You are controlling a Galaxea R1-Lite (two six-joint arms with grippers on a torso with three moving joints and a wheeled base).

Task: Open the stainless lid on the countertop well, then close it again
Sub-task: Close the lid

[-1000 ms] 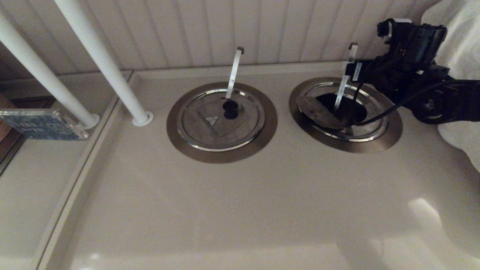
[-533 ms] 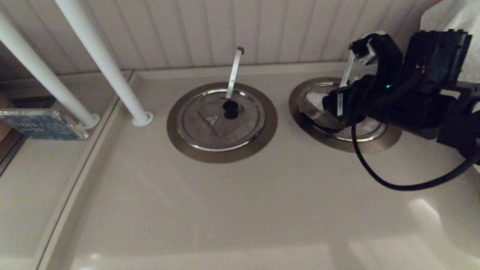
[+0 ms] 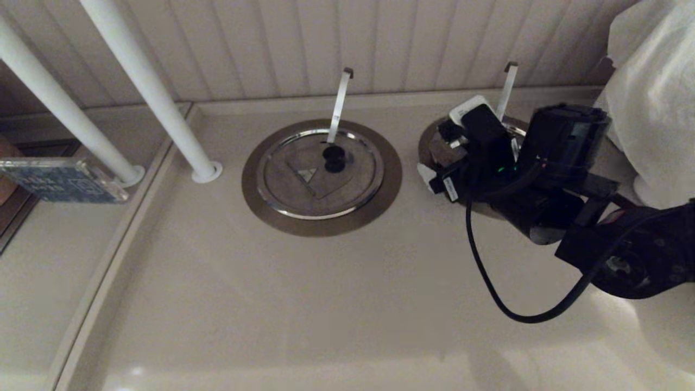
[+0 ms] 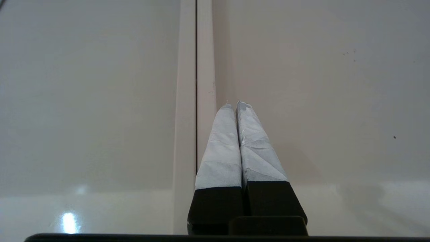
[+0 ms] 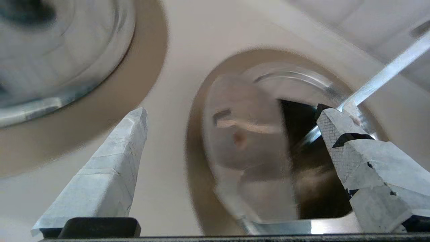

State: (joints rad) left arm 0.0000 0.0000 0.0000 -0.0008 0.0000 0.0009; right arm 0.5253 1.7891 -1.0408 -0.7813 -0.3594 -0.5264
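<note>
The countertop well (image 5: 195, 151) on the right stands open, with a dark hole (image 5: 295, 124) inside its shiny rim. The stainless lid (image 5: 248, 141) is tilted up on the side of the opening nearest the twin lid. Its leaning steel strip (image 3: 507, 89) rises behind my arm. My right gripper (image 5: 232, 112) is open and hovers just over the lid, holding nothing; one fingertip (image 5: 331, 124) lies close to the strip (image 5: 386, 74). In the head view that gripper (image 3: 446, 144) and arm cover most of the well. My left gripper (image 4: 235, 105) is shut and empty over a countertop seam.
The twin lid (image 3: 320, 171) sits closed on the left well, its upright strip meeting the black knob (image 3: 333, 157). Two white poles (image 3: 146, 92) stand at the back left, a blue box (image 3: 59, 179) at the far left. White cloth (image 3: 651, 108) hangs at the right.
My right arm has swung down and forward over the right well, its gripper now pointing at the tilted lid. The lid stays tilted open. The twin lid has not moved.
</note>
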